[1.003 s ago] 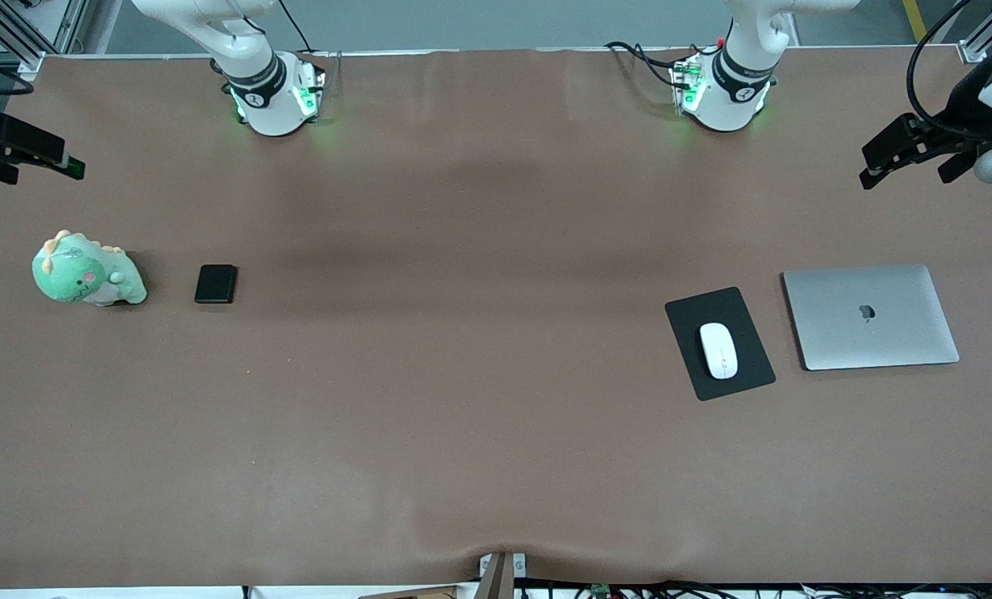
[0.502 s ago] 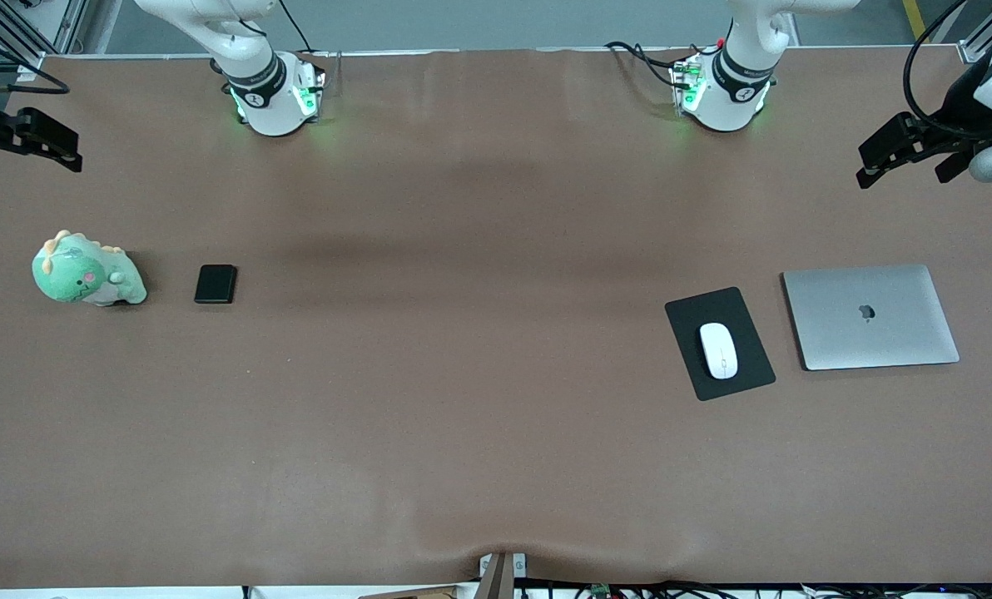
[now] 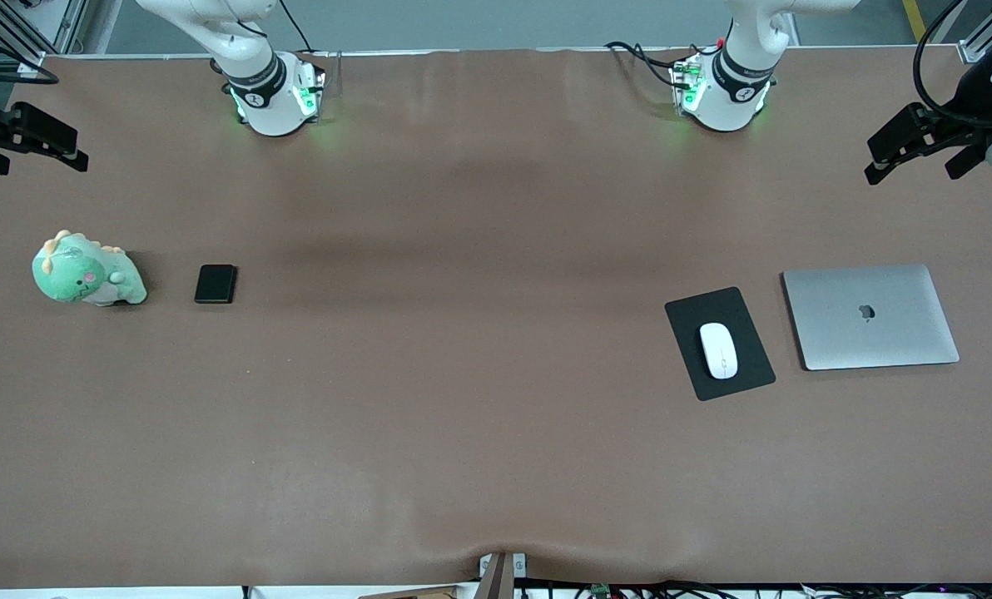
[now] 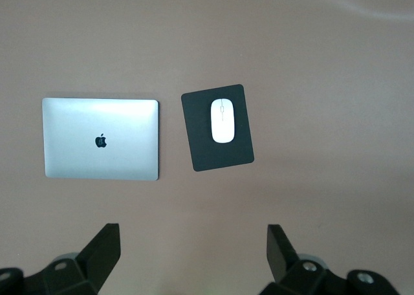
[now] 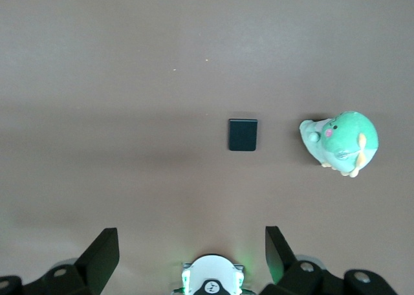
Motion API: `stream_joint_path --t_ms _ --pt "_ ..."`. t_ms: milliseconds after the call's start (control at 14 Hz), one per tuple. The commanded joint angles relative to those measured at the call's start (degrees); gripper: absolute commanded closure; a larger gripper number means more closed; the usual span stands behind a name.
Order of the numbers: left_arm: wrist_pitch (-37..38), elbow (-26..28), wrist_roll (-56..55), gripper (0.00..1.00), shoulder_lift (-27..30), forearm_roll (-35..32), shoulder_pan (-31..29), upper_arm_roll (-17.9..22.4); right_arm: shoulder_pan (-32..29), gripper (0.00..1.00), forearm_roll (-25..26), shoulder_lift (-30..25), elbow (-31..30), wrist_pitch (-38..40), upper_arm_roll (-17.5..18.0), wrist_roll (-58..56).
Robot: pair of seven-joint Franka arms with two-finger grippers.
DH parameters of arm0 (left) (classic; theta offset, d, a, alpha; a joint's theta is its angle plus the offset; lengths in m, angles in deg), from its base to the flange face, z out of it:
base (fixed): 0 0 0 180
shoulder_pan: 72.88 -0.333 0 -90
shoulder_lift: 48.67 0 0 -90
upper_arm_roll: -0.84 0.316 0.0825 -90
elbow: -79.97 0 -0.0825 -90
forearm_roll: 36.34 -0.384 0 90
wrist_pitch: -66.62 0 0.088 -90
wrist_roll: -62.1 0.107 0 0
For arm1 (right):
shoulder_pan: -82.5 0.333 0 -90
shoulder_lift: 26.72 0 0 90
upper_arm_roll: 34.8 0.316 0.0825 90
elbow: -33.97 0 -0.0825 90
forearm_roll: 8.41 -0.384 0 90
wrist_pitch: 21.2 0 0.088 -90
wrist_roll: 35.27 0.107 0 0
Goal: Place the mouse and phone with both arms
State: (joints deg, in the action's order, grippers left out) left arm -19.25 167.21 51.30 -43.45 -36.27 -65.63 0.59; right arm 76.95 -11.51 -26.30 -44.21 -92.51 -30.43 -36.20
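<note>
The white mouse point(image 3: 718, 350) lies on a black mouse pad point(image 3: 686, 319) toward the left arm's end of the table. It also shows in the left wrist view point(image 4: 223, 120), on the pad point(image 4: 202, 154). The black phone point(image 3: 215, 284) lies flat toward the right arm's end and also shows in the right wrist view point(image 5: 242, 134). My left gripper point(image 3: 875, 165) is open and empty, high over the table's left-arm end point(image 4: 193, 240). My right gripper point(image 3: 76, 150) is open and empty, high over the right-arm end point(image 5: 192, 240).
A closed silver laptop point(image 3: 870, 316) lies beside the mouse pad, toward the table's end point(image 4: 100, 140). A green plush dinosaur point(image 3: 88, 270) sits beside the phone, toward the table's other end point(image 5: 339, 142). The right arm's green-lit base point(image 5: 210, 282) shows in the right wrist view.
Both grippers have shifted slightly at the table's ends, staying open and high. The mouse, phone, laptop and plush have not moved.
</note>
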Motion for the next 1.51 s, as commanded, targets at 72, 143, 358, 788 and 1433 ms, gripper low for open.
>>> stream_joint_path --t_ms 72,143,358,788,1433 --pt "0.71 -1.19 -0.53 0.0 -0.03 0.98 -0.04 -0.11 4.13 0.0 -2.44 -1.3 -0.83 0.64 -5.59 -0.29" --pt "0.97 -1.11 -1.06 0.0 0.14 1.33 -0.04 -0.19 5.36 0.0 -2.18 -1.3 -0.83 1.08 -6.12 -0.73" --pt "1.41 -1.11 -1.07 0.0 0.32 1.34 -0.13 -0.28 10.46 0.0 -1.73 -1.12 -1.0 1.43 -13.4 -2.39" --pt "1.94 -1.02 -0.28 0.0 0.41 1.34 -0.13 -0.19 10.47 0.0 0.79 -1.03 -0.92 1.17 -11.06 -7.85" --pt "3.42 -0.58 4.99 0.0 -0.29 0.28 -0.39 -0.11 9.68 0.0 4.33 -0.86 -1.01 1.34 -9.29 -7.06"
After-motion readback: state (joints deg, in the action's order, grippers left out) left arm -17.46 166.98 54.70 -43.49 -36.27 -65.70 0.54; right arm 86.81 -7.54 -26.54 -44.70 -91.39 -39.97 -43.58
